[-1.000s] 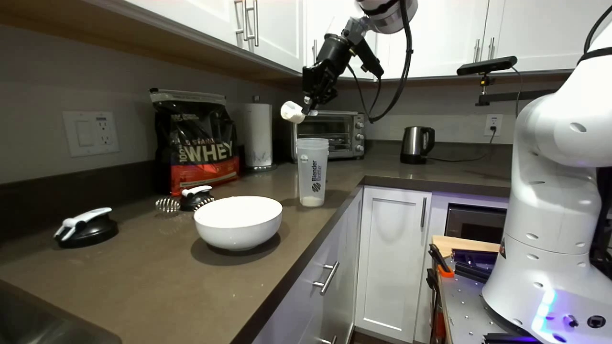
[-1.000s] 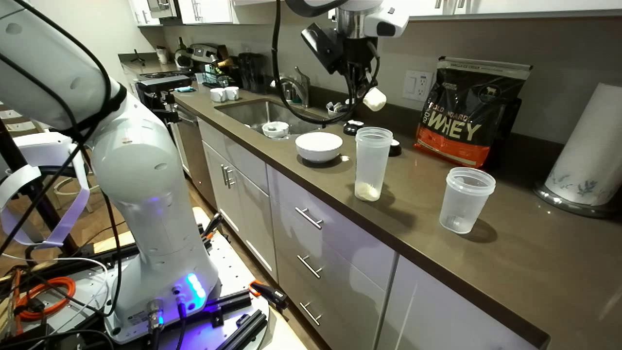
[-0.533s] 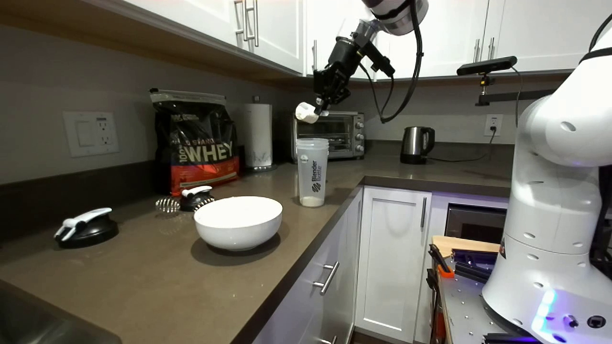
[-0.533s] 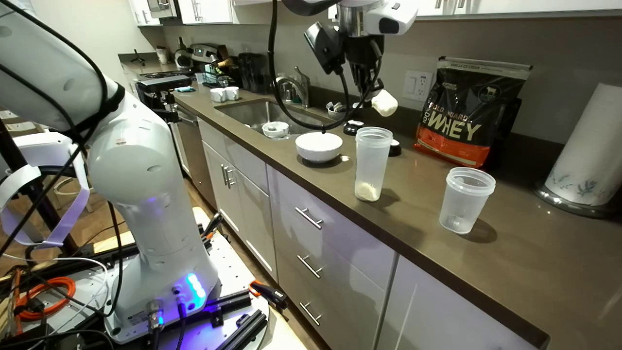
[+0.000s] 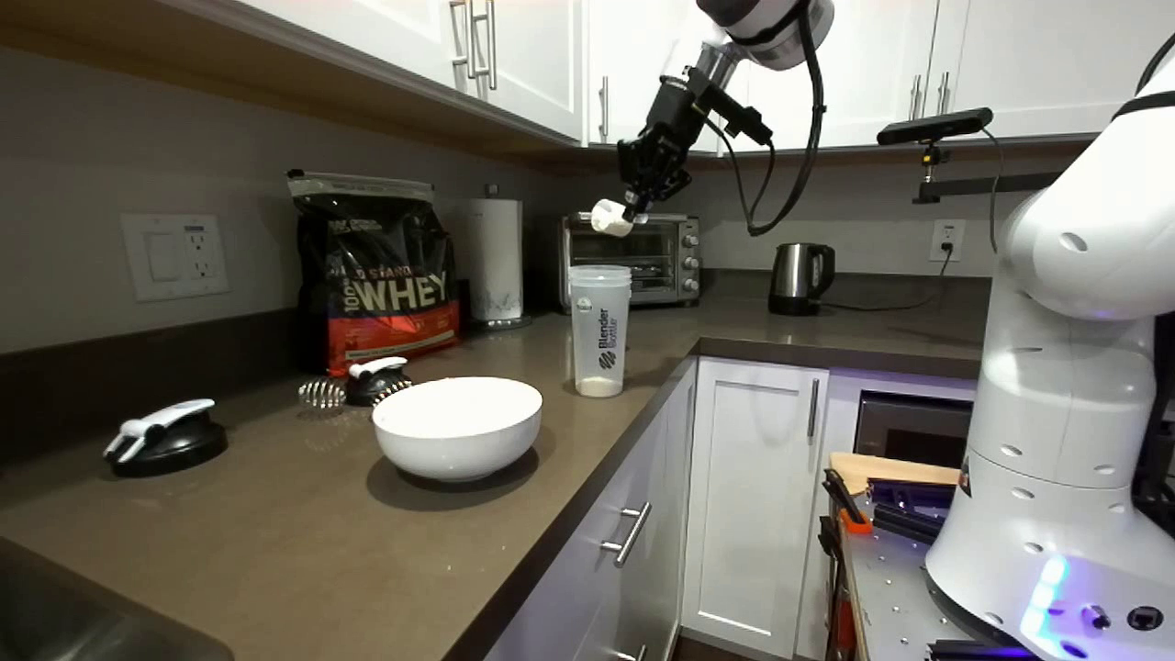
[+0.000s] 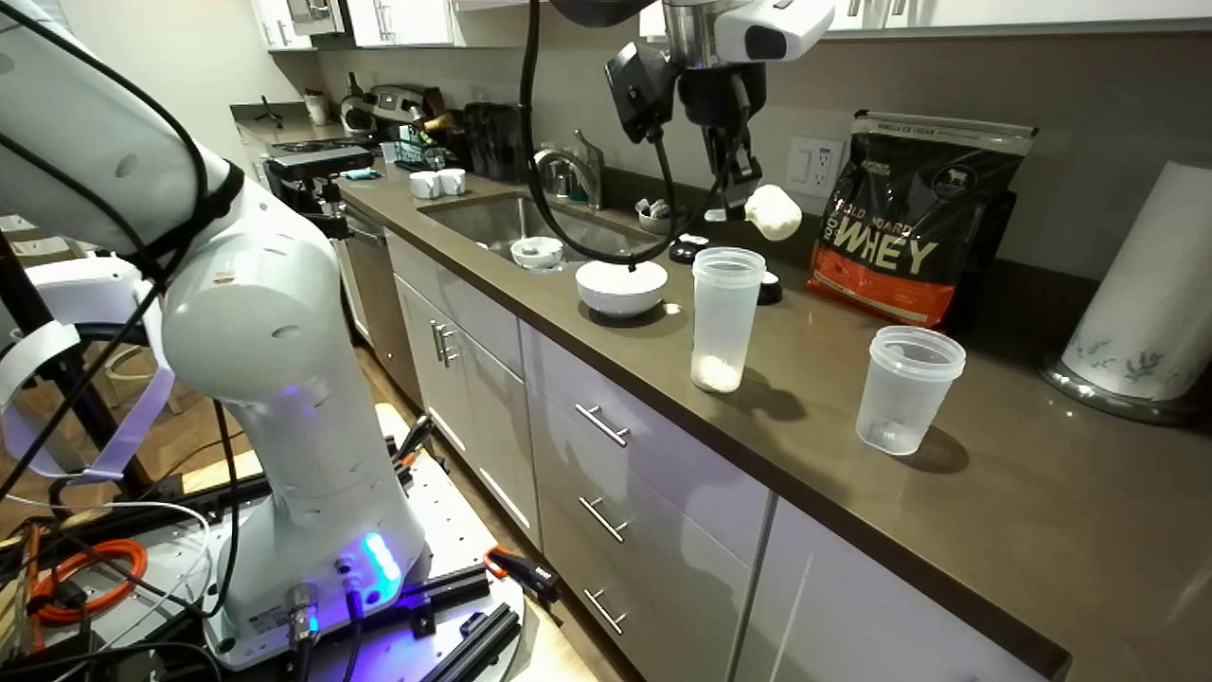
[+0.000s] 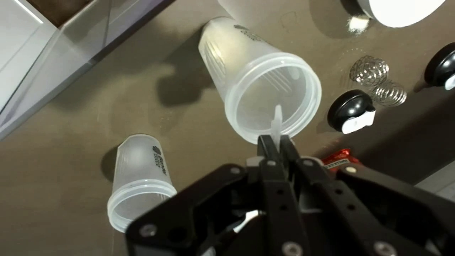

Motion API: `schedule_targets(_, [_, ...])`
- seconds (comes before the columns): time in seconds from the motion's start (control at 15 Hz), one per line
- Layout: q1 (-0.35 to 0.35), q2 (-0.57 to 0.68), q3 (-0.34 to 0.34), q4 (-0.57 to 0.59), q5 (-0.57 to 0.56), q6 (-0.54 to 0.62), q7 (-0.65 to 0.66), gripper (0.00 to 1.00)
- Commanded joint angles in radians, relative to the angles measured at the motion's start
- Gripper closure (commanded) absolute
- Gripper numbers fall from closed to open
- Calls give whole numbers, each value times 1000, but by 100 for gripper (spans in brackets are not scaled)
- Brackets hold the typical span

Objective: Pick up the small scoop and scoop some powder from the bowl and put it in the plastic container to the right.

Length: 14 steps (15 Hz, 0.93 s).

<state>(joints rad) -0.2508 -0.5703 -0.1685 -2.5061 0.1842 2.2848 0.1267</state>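
One scoop (image 6: 774, 212) | farther from bowl (image 5: 456, 450) than before | end effector (image 7: 277, 142) (clenched on it)

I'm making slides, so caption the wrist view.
Claw gripping a scoop handle, with an open shaker cup and a second cup below.

In an exterior view we see, on the counter (image 6: 1023, 530), the bowl (image 6: 621, 294) left of the plastic container (image 6: 727, 308) and another cup (image 6: 907, 393) right of it, the bag (image 6: 923, 218) behind that cup (the paper-towel roll (image 6: 1150, 284) stands farther right). Powder (image 6: 717, 372) lies in the plastic container.
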Motion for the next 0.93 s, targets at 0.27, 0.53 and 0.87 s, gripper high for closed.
schedule_targets(0.27, [-64, 4, 22, -6, -83, 24, 118, 97])
schedule_targets(0.53, [-86, 15, 25, -2, -113, 31, 157, 97])
schedule_targets(0.87, [-70, 7, 4, 2, -96, 3, 133, 94])
